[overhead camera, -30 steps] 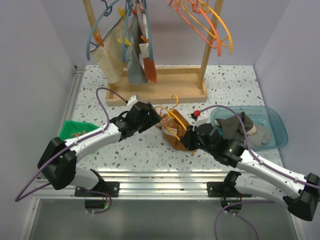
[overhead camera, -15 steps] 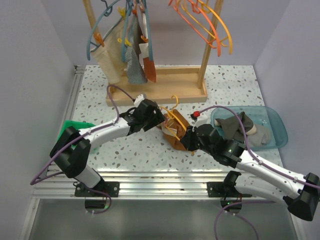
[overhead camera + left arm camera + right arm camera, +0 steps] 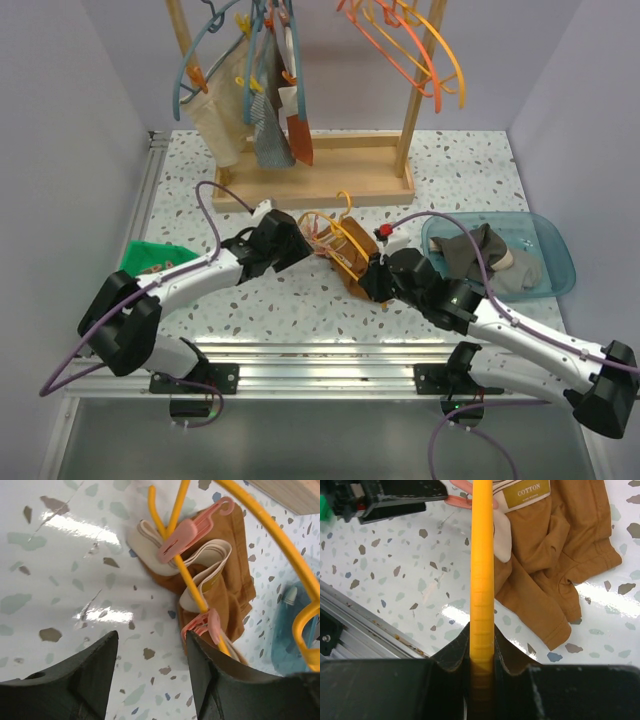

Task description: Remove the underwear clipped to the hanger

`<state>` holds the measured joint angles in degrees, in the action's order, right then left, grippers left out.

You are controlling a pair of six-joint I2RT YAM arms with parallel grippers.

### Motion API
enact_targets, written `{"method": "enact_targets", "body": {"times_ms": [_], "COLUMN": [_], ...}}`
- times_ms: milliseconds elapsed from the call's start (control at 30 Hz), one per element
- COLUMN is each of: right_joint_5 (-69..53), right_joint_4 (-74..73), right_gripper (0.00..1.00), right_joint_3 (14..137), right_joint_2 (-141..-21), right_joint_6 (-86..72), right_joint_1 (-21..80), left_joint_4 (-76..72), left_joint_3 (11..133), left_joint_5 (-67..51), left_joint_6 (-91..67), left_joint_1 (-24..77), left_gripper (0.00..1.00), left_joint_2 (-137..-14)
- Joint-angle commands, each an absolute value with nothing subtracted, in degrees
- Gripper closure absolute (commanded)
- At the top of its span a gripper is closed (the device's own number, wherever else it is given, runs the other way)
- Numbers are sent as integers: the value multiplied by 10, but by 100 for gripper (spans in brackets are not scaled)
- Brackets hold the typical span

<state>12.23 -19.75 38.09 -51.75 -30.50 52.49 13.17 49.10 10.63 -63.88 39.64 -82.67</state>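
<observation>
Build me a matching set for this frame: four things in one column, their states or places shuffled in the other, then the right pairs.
Column A
1. hanger
2. underwear
3. left claw
4. tray

Column B
a. open, holding nothing
b. holds crumpled clothes, at the far right
c. gripped by the right claw
d. pinched by pink clips

Pairs: 1-c, 2-d, 3-a, 4-b
</observation>
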Motion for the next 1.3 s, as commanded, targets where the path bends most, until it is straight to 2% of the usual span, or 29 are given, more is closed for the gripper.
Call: {"method": "enact_targets", "body": {"times_ms": [0, 233, 367, 533, 600, 867, 1267], "right_joint_5": [115, 108, 164, 283, 290, 294, 267], "right_joint_4": [-187, -175, -189, -217, -214, -206, -205], "right_gripper": [100, 100, 100, 100, 100, 100, 100], "right_joint_3": [374, 374, 383, 399, 397, 404, 420], "right_joint_2": [-533, -575, -592, -613, -617, -627, -633], "right_joint_6": [-272, -257, -243, -227, -230, -239, -265], "right_joint_1": [527, 540, 574, 642, 656, 668, 669], "left_joint_4": [146, 139, 128, 126, 119, 141, 84], "left_joint_3": [443, 390, 385, 390, 401, 508, 531], "left_joint_5": [111, 103, 113, 134, 136, 99, 92], "left_joint_6": [-635, -648, -653, -673, -672, -631, -629], "left_joint_1": [390, 381, 377, 365, 360, 359, 359], "left_gripper": [41, 44, 44, 31, 26, 23, 23], "left_joint_2": [-782, -756, -726, -686, -683, -818, -853]}}
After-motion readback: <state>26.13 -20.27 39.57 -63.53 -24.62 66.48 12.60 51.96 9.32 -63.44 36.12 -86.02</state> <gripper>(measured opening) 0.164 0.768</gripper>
